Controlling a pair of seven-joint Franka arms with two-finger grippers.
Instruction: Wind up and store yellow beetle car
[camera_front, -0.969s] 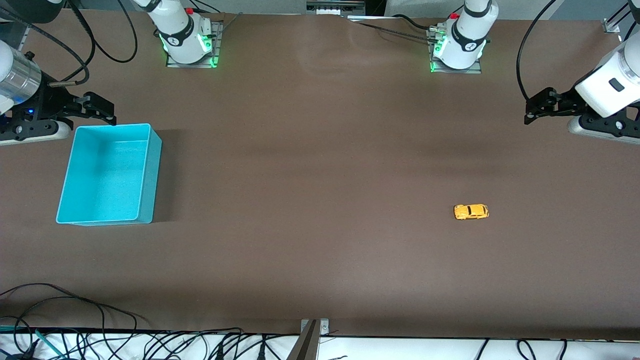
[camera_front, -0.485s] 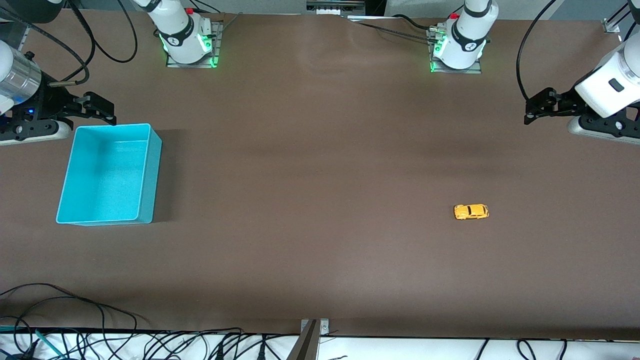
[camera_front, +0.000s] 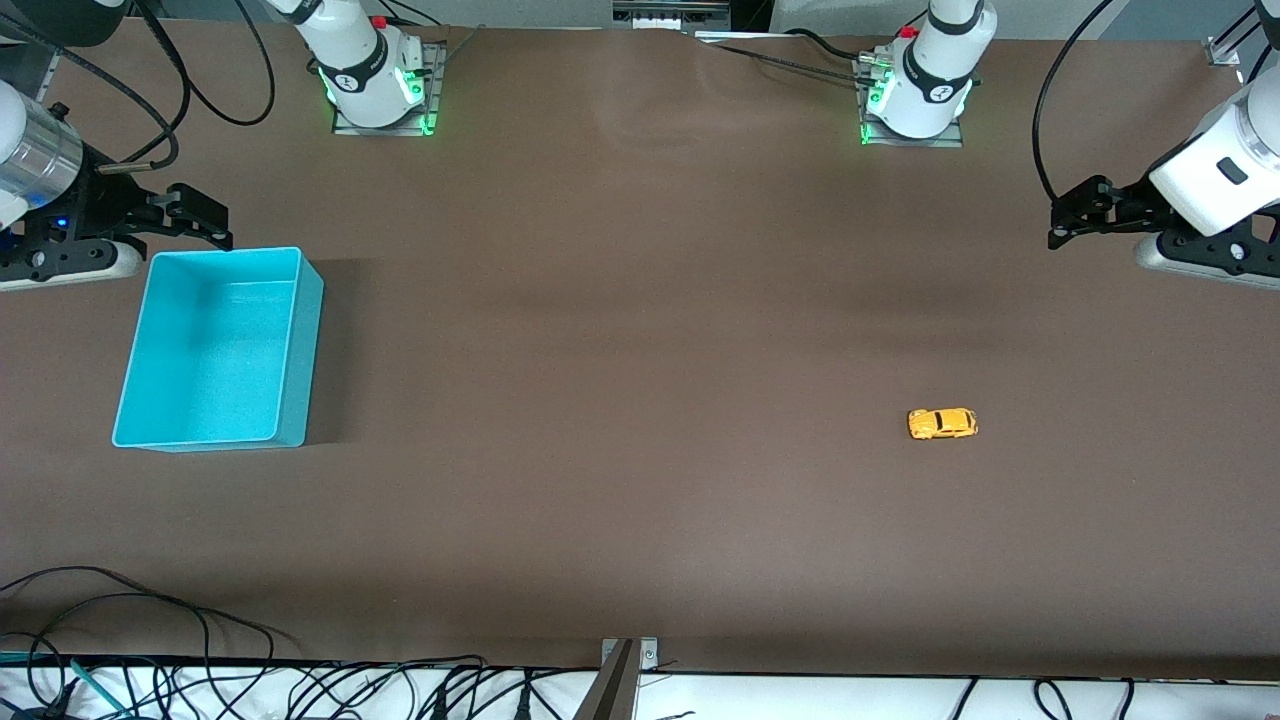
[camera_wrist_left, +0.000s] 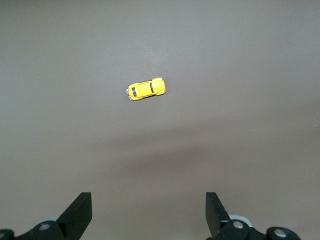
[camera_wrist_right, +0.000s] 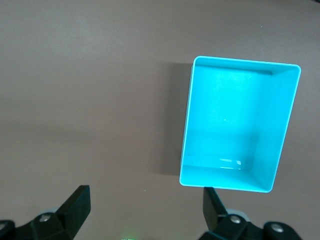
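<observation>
A brown table (camera_front: 640, 350) carries a turquoise bin (camera_front: 215, 350) toward the right arm's end. The left gripper (camera_front: 1075, 215) and right gripper (camera_front: 195, 215) wait aloft, jaws wide, holding nothing. The yellow beetle car (camera_front: 942, 423), tiny, rounded, dark-windowed, sits toward the left arm's end.

A tiny yellow-orange toy beetle car (camera_front: 942, 423) with dark windows is showing bright against the plain matte brown tabletop (camera_front: 640, 330). An open rectangular plastic bin (camera_front: 215, 345) is glowing turquoise all over, walls and floor alike. The two arm bases (camera_front: 372, 75) are standing white with green lights shining at their feet. Black cables (camera_front: 150, 620) are trailing along the table's white edge.
</observation>
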